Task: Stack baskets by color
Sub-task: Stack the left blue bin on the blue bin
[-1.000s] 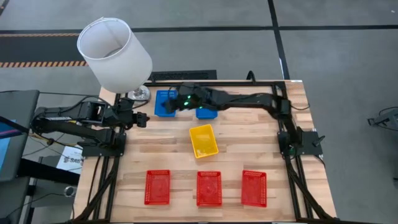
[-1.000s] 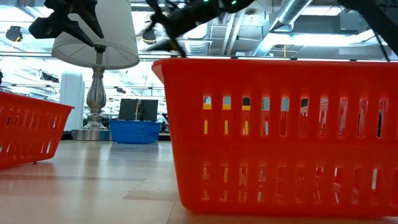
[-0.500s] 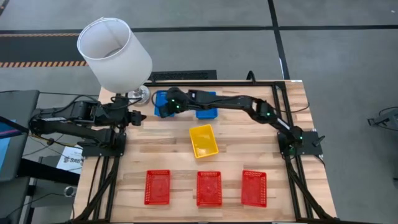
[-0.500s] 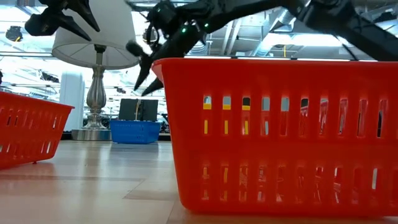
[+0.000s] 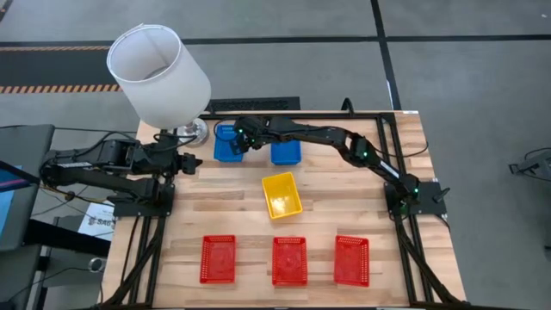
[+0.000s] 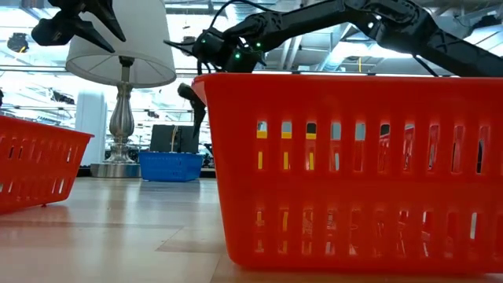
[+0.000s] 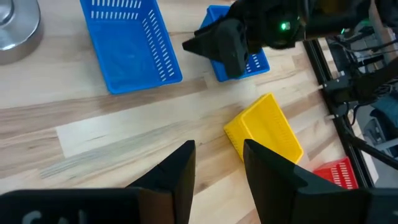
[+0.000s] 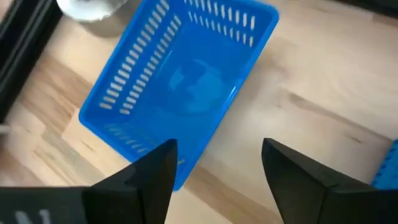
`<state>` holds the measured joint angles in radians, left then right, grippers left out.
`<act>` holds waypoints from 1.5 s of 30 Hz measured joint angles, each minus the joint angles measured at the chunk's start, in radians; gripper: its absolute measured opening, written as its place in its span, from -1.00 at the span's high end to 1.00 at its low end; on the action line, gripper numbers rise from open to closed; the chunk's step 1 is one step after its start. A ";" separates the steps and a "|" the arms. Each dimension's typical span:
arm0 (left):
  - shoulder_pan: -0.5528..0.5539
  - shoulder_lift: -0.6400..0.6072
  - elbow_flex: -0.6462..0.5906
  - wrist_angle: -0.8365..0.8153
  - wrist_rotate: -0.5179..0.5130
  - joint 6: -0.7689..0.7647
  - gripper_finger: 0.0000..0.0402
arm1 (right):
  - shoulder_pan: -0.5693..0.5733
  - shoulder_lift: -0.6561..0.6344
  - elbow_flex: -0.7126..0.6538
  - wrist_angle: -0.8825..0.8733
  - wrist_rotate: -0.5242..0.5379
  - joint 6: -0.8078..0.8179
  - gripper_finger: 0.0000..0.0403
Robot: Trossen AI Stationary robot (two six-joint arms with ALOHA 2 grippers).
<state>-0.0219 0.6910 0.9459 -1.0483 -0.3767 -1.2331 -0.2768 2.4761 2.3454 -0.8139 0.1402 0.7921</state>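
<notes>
Your right gripper [image 8: 214, 165] hangs spread wide, empty, over the blue perforated plastic basket [image 5: 227, 145] beside the lamp's metal base [image 5: 191, 131] (half cropped); the left gripper [image 7: 219, 165], parted, holds nothing.

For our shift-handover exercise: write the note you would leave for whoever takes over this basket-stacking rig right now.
Right gripper: open, empty, above the left blue basket at the table's far edge.
Left gripper: waiting by the lamp base, holding nothing; fingers slightly apart.
Baskets: a second blue spot beside the first, depth of pile unclear; yellow mid-table, count also unclear; three red baskets lie singly in the near row.
Done: no red stacked.
Left: join the two blue spots, check yellow, stack the reds.
</notes>
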 joint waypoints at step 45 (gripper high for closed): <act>0.000 0.000 0.000 0.000 0.003 0.047 0.39 | 0.043 0.000 -0.091 0.145 0.070 0.168 -0.15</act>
<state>-0.0220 0.6910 0.9459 -1.0482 -0.3737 -1.1858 -0.2340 2.4760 2.2543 -0.6685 0.2107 0.9600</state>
